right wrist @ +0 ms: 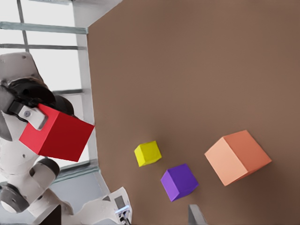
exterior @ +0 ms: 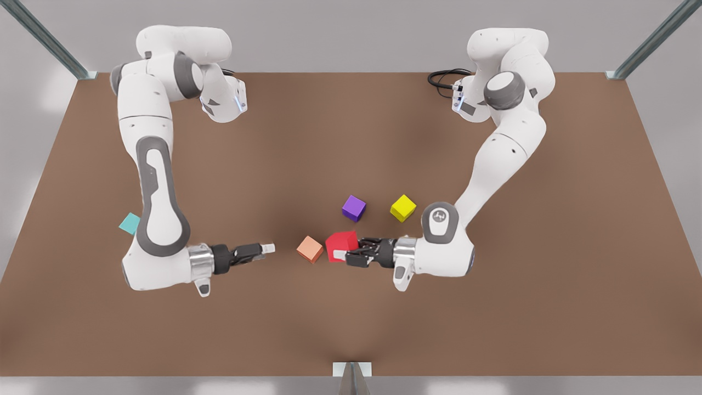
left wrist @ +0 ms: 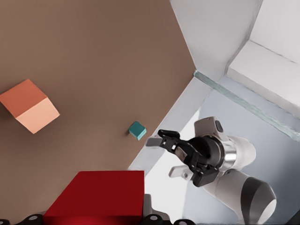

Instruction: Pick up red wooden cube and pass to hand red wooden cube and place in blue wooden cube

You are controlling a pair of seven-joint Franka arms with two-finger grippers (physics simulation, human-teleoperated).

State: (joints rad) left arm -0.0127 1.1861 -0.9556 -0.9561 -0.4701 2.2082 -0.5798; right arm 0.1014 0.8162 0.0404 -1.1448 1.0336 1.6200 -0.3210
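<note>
The red wooden cube (exterior: 340,242) hangs above the table's middle, with my left gripper (exterior: 344,249), on the arm at the front view's right, shut on it. It fills the near edge of the left wrist view (left wrist: 98,194) and shows farther off in the right wrist view (right wrist: 58,133). My right gripper (exterior: 267,248), on the arm at the front view's left, is open and points at the cube across a gap; I also see the right gripper (left wrist: 164,156) in the left wrist view. The blue wooden cube (exterior: 130,223) (left wrist: 137,130) lies by that arm's elbow, partly hidden by it.
A salmon-orange cube (exterior: 310,249) (left wrist: 29,105) (right wrist: 236,157) lies just beside the held cube, between the two grippers. A purple cube (exterior: 354,208) (right wrist: 179,182) and a yellow cube (exterior: 403,208) (right wrist: 147,153) rest behind them. The brown table (exterior: 351,318) ends near the blue cube.
</note>
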